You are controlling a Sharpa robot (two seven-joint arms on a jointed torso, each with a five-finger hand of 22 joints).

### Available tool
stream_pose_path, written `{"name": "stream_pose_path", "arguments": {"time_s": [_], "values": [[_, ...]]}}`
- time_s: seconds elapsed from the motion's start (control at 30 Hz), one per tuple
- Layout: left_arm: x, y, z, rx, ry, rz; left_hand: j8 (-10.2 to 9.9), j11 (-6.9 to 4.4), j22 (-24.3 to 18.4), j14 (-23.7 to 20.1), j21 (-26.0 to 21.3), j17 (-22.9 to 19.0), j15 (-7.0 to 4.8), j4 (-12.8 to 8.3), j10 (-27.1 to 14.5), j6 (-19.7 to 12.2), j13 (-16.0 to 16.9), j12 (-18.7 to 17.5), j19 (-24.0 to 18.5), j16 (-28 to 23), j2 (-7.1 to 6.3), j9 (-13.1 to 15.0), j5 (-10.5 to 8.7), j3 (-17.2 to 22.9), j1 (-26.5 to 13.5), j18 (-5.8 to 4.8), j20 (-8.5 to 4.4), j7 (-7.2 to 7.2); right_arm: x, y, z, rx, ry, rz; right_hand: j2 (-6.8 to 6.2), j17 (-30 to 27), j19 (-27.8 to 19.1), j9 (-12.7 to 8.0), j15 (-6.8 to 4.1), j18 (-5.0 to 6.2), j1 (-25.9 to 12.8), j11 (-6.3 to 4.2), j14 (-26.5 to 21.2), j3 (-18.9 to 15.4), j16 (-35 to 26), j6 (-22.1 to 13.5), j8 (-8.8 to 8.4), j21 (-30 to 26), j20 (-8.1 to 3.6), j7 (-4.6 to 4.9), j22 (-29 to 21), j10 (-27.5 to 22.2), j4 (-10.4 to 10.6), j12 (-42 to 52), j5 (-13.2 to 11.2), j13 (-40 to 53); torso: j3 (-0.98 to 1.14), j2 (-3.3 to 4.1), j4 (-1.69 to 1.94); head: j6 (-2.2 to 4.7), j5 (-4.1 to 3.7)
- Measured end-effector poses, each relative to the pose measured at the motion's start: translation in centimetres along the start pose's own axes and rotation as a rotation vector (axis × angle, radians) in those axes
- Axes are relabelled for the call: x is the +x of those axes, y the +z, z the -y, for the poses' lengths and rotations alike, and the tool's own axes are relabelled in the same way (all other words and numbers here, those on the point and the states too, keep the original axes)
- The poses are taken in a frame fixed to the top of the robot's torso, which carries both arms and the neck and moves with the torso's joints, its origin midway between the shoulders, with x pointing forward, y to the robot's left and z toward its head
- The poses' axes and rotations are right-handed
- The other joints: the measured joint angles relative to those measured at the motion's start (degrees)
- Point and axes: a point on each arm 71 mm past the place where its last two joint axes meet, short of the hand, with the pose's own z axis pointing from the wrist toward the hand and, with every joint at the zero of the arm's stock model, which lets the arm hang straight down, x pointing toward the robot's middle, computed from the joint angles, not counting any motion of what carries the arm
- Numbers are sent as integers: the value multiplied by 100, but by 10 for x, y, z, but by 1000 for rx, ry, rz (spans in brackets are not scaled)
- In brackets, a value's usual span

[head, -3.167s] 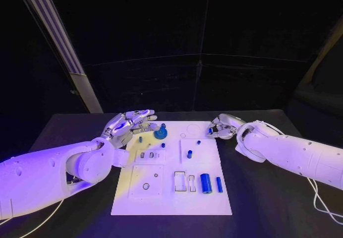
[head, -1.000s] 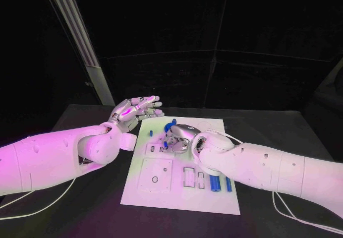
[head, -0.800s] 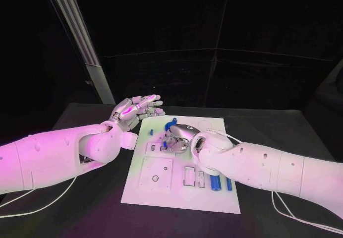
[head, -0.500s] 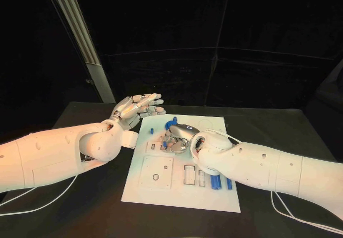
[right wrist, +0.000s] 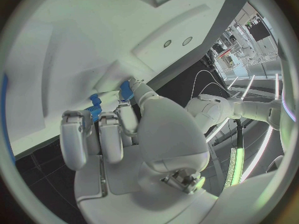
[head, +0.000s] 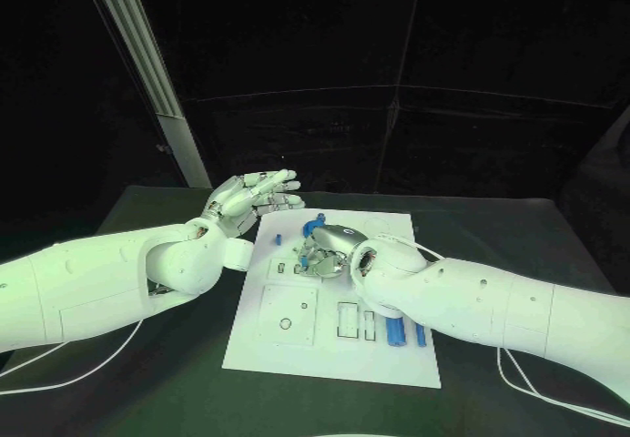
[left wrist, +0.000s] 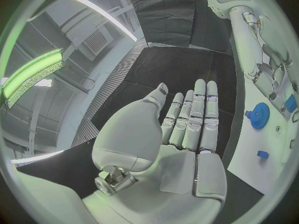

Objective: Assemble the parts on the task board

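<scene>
— Right hand [head: 329, 250] first: how does it sit?

— Knuckles up over the far half of the white board [head: 296, 346], fingers curled down. In the right wrist view the fingertips [right wrist: 127, 92] are closed on a small blue peg [right wrist: 94, 107], which stands between them against the board's surface.

— So the peg is under the hand, not beside it?

— Under it, right at the fingertips. From the head view a bit of blue shows below the curled fingers, on the board's middle strip, a little toward the left arm's side. Whether the peg is already seated in a hole I cannot tell.

— What else is on the board near it?

— Just beyond the hand, toward the board's far edge, a blue gear [head: 315, 223] peeks out; the left wrist view shows it as a round toothed disc [left wrist: 259, 116]. A short blue pin [head: 277, 242] stands on the left arm's side of the hand. On the near side of the board, half covered by the right forearm, lie a blue cylinder [head: 398, 330] and a thinner blue bar [head: 421, 335], beside two narrow rectangular slots [head: 348, 320]. A raised square plate with a round hole [head: 285, 314] fills the board's near corner on the left arm's side.

— And the left hand [head: 252, 194]?

— Off the board, raised over the black table [head: 157, 214] by the board's far corner. It holds nothing; its fingers are straight and lie side by side, the thumb set apart.
</scene>
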Motion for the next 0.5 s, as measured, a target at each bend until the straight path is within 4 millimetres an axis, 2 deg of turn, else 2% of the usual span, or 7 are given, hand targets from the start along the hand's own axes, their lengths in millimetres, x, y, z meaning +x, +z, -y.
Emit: {"name": "stream_pose_path", "arguments": {"time_s": [0.3, 0.5], "values": [[0, 0, 0, 0, 0, 0, 0, 0, 0, 0, 0, 0, 0, 0, 0, 0, 0, 0, 0, 0, 0, 0, 0, 0, 0, 0, 0, 0, -1, -1, 2, 1, -9, -6, -80, 0, 0, -22, 0, 0, -80, 23, 0, 32, 0, -66, 1, 0, 0, 63, 0, -107, -16, -78, -81, -93, -2, -2, -2, -18, 0], [0, 0, 0, 0, -1, -1, 0, 0, 1, 0, 0, -1, 0, 0, 0, 0, 0, 0, 0, 0, 0, 0, 0, 0, 0, 0, 0, 0, -1, -1, 1, -1, -16, -13, -124, 0, 0, -41, 0, -1, -125, 39, 0, 61, 0, -109, 1, 0, 0, 63, 0, -145, -29, -107, -188, -145, -2, -2, -3, -26, 1]]}}
